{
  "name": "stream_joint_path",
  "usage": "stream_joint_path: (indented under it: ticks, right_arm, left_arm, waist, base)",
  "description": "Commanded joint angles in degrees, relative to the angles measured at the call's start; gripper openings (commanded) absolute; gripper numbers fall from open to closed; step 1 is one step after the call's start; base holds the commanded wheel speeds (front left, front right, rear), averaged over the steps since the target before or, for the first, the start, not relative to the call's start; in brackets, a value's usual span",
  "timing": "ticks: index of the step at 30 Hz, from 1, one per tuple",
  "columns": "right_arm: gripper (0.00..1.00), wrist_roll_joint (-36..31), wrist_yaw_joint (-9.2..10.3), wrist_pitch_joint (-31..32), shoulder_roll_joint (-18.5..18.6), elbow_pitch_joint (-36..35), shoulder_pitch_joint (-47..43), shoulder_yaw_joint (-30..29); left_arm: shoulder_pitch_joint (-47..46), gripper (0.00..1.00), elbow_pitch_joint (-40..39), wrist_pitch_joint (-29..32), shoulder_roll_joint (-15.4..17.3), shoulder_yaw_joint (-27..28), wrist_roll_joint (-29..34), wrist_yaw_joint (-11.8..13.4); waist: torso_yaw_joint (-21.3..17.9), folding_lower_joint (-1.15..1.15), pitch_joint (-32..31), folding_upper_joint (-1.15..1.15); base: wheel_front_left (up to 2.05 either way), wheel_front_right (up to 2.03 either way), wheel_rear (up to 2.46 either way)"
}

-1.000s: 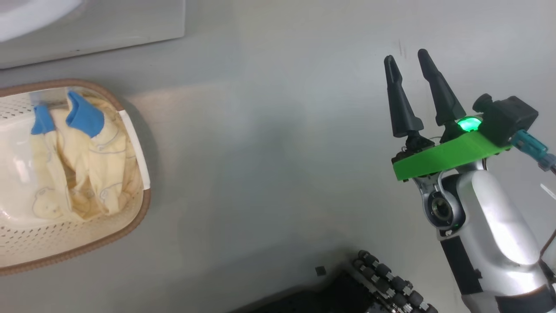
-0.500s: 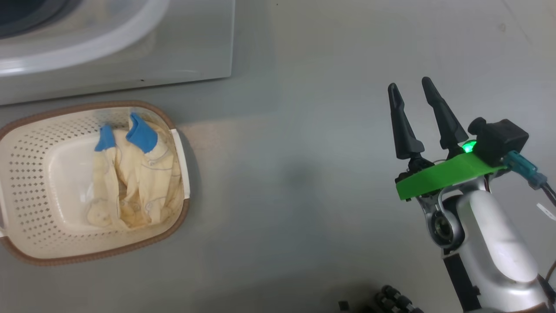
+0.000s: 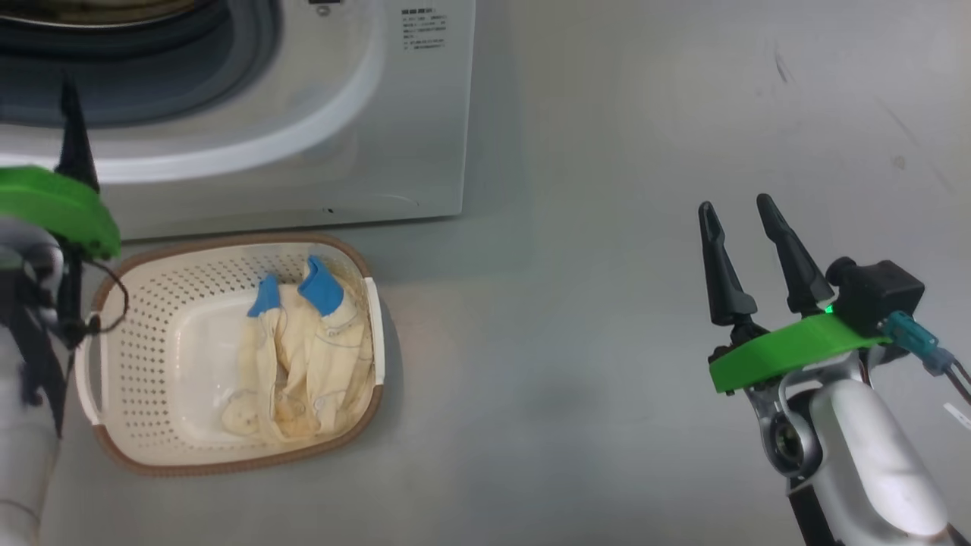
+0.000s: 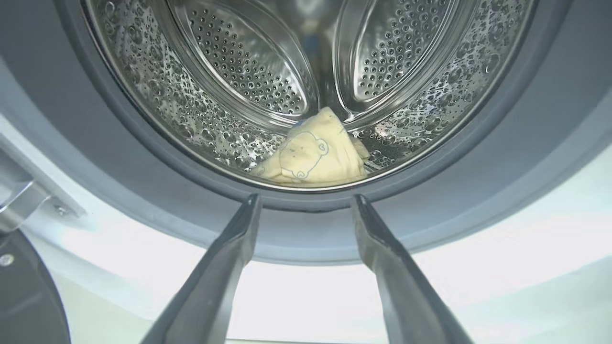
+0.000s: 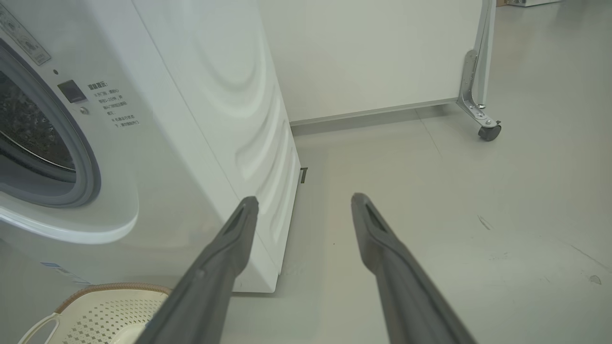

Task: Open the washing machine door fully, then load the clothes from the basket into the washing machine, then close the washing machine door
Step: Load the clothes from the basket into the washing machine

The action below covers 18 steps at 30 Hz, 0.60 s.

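Observation:
The washing machine (image 3: 394,114) stands at the top left with its port open. In the left wrist view its steel drum (image 4: 239,71) holds one cream garment (image 4: 313,155), and the door's dark rim (image 4: 24,296) shows at the lower left by the hinge. My left gripper (image 4: 306,198) is open and empty just before the grey seal; its green mount (image 3: 53,208) is at the head view's left edge. The basket (image 3: 136,455) sits on the floor before the machine with cream, blue-cuffed clothes (image 3: 303,356) in it. My right gripper (image 3: 736,206) hangs open and empty over bare floor far to the right.
Grey floor (image 3: 569,303) spreads between the basket and the right arm. In the right wrist view a white panel on a caster (image 5: 487,131) stands behind the machine's side (image 5: 229,119), and the basket's corner (image 5: 95,310) is at the lower left.
The head camera has swung, so the machine's port and the whole basket now show. My left gripper has come into the picture at the left edge. Both grippers stay open.

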<state>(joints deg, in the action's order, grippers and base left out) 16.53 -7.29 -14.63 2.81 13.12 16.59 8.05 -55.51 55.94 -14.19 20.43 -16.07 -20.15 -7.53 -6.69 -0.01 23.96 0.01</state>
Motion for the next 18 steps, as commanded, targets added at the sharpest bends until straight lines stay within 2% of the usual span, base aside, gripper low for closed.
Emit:
stream_joint_path:
  ticks: [1,4,9,15,18]
  right_arm:
    - [1.00,-0.5,-0.20,-0.4,0.4,-1.5,-0.9,0.7]
    - [1.00,-0.5,-0.20,-0.4,0.7,-1.3,-2.4,0.2]
    - [1.00,-0.6,-0.20,-0.4,1.1,-0.8,-4.5,0.2]
    - [1.00,-0.4,-0.20,-0.4,1.4,-0.1,-7.1,-0.1]
    - [1.00,-0.4,-0.20,-0.4,1.4,0.5,-8.2,-0.4]
  left_arm:
    - [1.1,1.00,-2.8,-0.8,2.6,1.4,-0.7,0.1]
    - [7.9,1.00,-7.2,-0.8,1.6,2.6,-2.2,0.2]
    - [19.3,1.00,-16.7,-0.8,0.0,5.8,-3.2,2.3]
    - [32.0,1.00,-29.1,-0.8,-2.6,10.6,-1.7,5.9]
    - [37.2,1.00,-34.2,-0.8,-4.1,12.5,-0.6,6.2]
  waist:
    - [1.1,0.01,-3.2,-0.01]
    - [1.4,0.01,-6.3,-0.01]
    - [1.0,0.01,-11.2,-0.01]
    - [0.6,0.01,-16.1,-0.01]
    - [0.4,0.01,-18.3,-0.01]
  base:
    - [0.00,0.00,0.00]
    - [0.00,0.00,0.00]
    - [0.00,0.00,0.00]
    - [0.00,0.00,0.00]
    - [0.00,0.00,0.00]
